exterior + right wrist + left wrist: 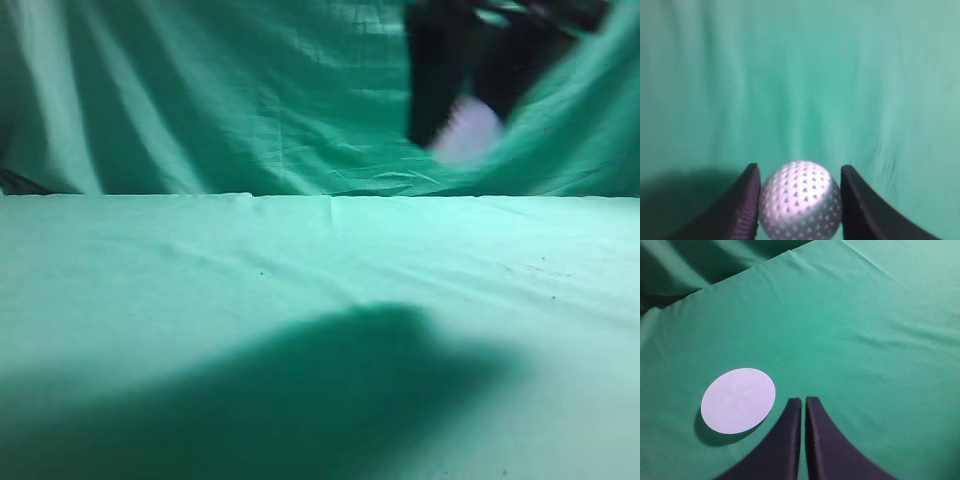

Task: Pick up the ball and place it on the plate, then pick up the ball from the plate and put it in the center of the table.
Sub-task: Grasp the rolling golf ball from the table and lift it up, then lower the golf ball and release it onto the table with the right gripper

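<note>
The right end effector [800, 200] clamps the dimpled white ball [800, 200] between its two dark fingers [747, 210], held in the air well above the green desk [200, 260]. The left end effector [803, 405] has its fingers pressed together, empty, above the desk just beside a white round plate [738, 400].

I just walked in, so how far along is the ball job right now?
The ball is picked up, gripped by the right gripper above the table. The plate lies bare beside the shut left gripper. Whether it visited the plate yet is unclear; setting it down remains.
</note>
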`<state>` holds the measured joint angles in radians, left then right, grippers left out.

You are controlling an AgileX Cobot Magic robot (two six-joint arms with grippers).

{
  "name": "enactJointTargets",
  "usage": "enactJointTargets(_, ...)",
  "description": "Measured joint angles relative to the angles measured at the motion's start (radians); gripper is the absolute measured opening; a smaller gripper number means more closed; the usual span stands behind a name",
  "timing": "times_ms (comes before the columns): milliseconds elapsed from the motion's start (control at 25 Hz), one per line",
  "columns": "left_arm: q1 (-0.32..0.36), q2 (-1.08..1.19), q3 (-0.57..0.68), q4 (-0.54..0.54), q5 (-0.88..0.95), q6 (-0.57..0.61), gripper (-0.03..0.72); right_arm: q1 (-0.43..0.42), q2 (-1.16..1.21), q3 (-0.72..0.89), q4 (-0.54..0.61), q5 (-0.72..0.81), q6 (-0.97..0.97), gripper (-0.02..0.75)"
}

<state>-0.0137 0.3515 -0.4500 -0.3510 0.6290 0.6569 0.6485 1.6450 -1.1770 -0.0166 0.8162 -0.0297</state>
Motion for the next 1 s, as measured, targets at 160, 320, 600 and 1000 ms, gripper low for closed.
enactJointTargets(160, 0.0, 0.0, 0.0, 0.0, 0.0, 0.0, 0.0, 0.009, 0.127, -0.265, 0.01, 0.101, -0.015, 0.325)
enactJointTargets(320, 0.0, 0.0, 0.0, 0.0, -0.008, 0.0, 0.0, 0.047, 0.287, -0.467, 0.014, 0.182, -0.058, 0.325)
enactJointTargets(600, 0.0, 0.0, 0.013, 0.0, -0.031, 0.0, 0.0, 0.1, 0.553, -0.725, 0.038, 0.222, -0.081, 0.325)
enactJointTargets(1000, 0.0, 0.0, 0.043, 0.0, -0.059, 0.0, 0.0, 0.121, 0.699, -0.843, 0.068, 0.19, -0.107, 0.325)
